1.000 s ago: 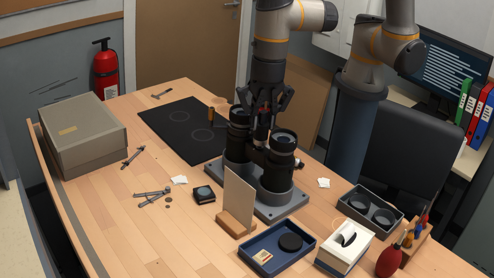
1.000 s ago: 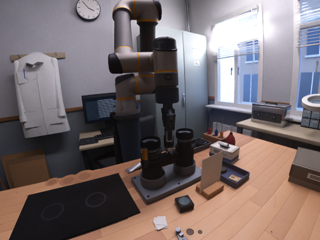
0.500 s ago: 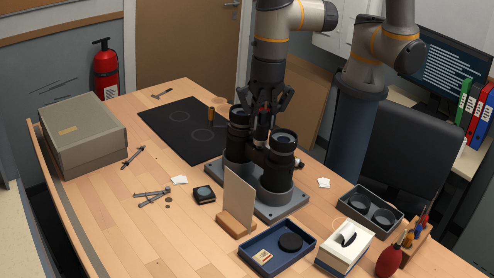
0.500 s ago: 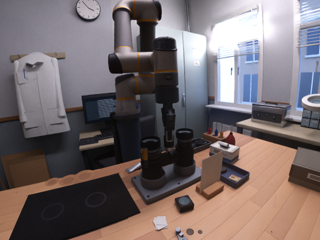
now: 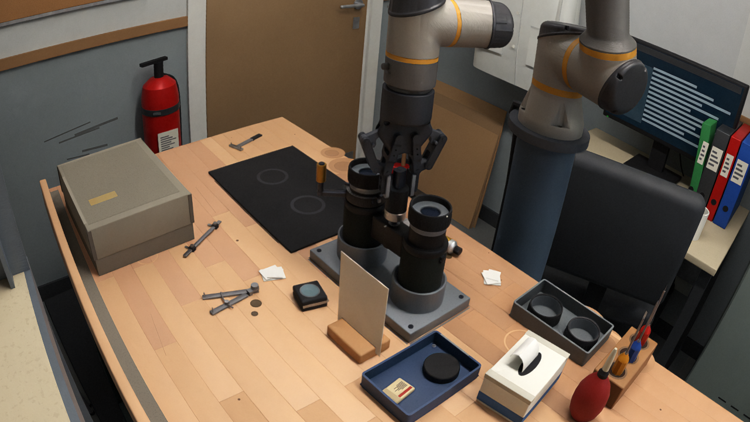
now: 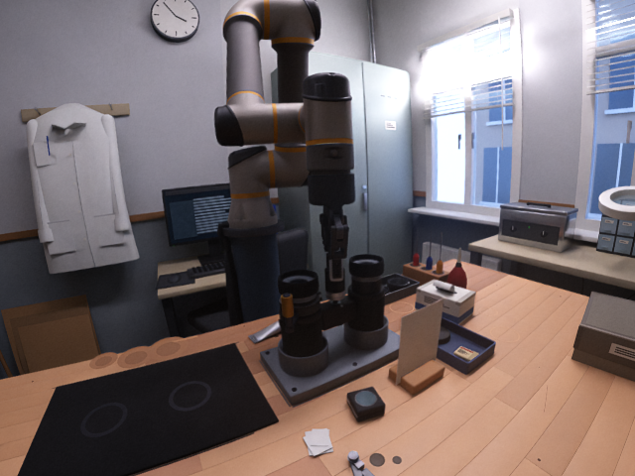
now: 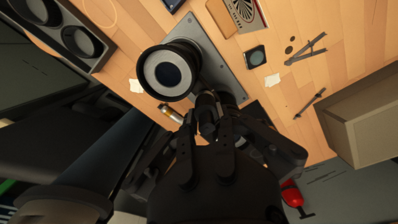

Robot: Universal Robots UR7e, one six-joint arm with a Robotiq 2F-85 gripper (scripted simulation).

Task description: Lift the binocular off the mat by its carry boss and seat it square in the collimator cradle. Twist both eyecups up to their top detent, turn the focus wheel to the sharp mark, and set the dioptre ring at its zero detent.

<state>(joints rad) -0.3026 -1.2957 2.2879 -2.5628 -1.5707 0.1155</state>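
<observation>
The black binocular (image 5: 394, 225) stands upright in the grey collimator cradle (image 5: 388, 286), one barrel in each cup. Its eyecups (image 5: 430, 212) face up. The black mat (image 5: 283, 194) lies empty to the left of the cradle. Between the barrels the central post with the focus wheel (image 7: 205, 111) rises toward my gripper (image 5: 401, 169). A red mark shows at the post's top. The far barrel is partly hidden behind my fingers in the wrist camera. My gripper hangs straight down over the middle of the binocular and is closed on the focus wheel.
A grey tray (image 5: 562, 320) with two lens caps sits right of the cradle. A blue tray (image 5: 420, 373), a tissue box (image 5: 523, 375) and a white card in a wooden stand (image 5: 361, 309) lie in front. A grey box (image 5: 125, 202) stands at the left edge.
</observation>
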